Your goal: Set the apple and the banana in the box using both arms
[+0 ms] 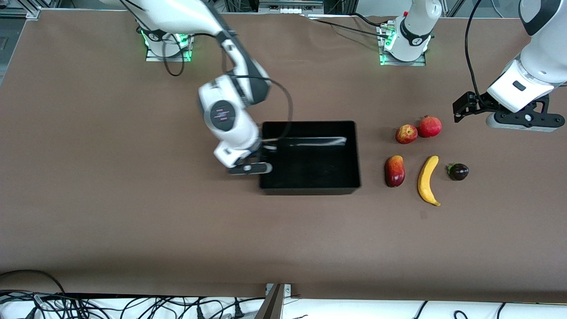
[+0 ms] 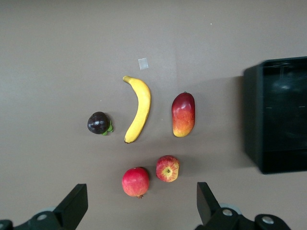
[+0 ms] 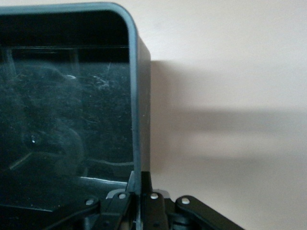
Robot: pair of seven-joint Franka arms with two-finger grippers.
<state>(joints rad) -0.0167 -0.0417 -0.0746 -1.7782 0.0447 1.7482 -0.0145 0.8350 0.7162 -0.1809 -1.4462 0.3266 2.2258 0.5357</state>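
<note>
The apple, red with yellow patches, lies on the table beside a pomegranate; it also shows in the left wrist view. The banana lies nearer the front camera than the apple, and appears in the left wrist view. The black box stands mid-table and holds nothing. My right gripper is shut on the box's wall at the right arm's end; the right wrist view shows the wall between its closed fingers. My left gripper is open and empty, up in the air near the apple and pomegranate.
A uniformly red pomegranate sits beside the apple. A red-yellow mango lies between the banana and the box. A dark mangosteen sits beside the banana toward the left arm's end. The box's end wall shows in the left wrist view.
</note>
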